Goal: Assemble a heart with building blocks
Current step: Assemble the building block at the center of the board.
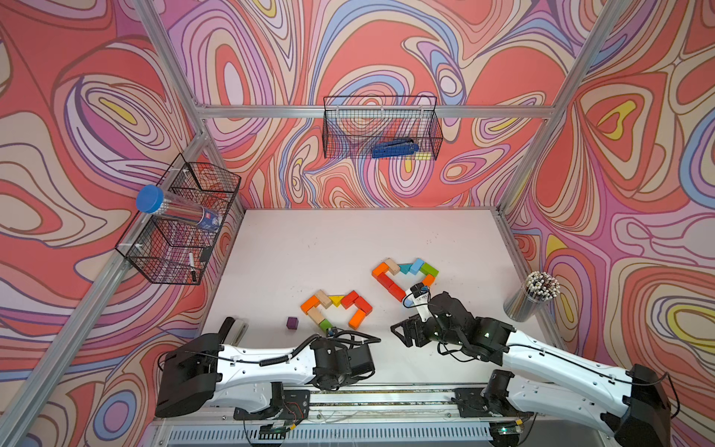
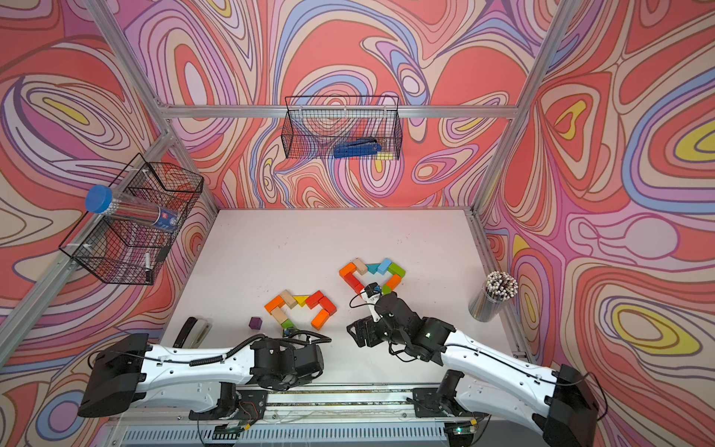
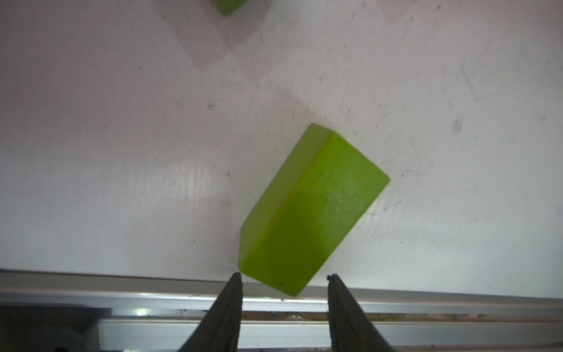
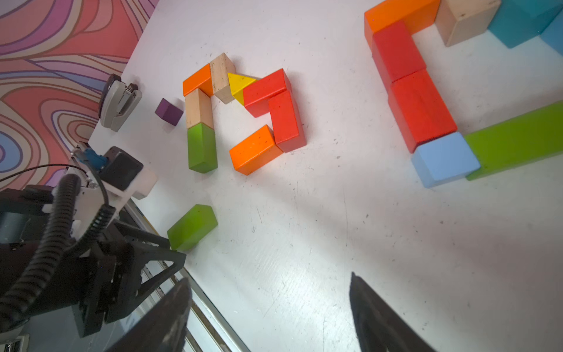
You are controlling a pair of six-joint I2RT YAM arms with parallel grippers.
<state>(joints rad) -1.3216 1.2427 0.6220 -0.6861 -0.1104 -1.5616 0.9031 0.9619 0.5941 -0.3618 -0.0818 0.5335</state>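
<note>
In both top views: two outlines of blocks [image 1: 350, 298] on the desk [image 1: 348, 240], right hand [image 1: 400, 333] near both. From the left wrist: loose green block [image 3: 313, 210] flat on the desk, near corner just between the tips of the left hand [image 3: 283, 275], spread, gripping nothing. From the right wrist: right hand spread wide, empty.

Your top views look steeply down over the whole tabletop [image 1: 348, 240]; both wrist views sit close, sharing the loose green block [image 3: 307, 213].
</note>
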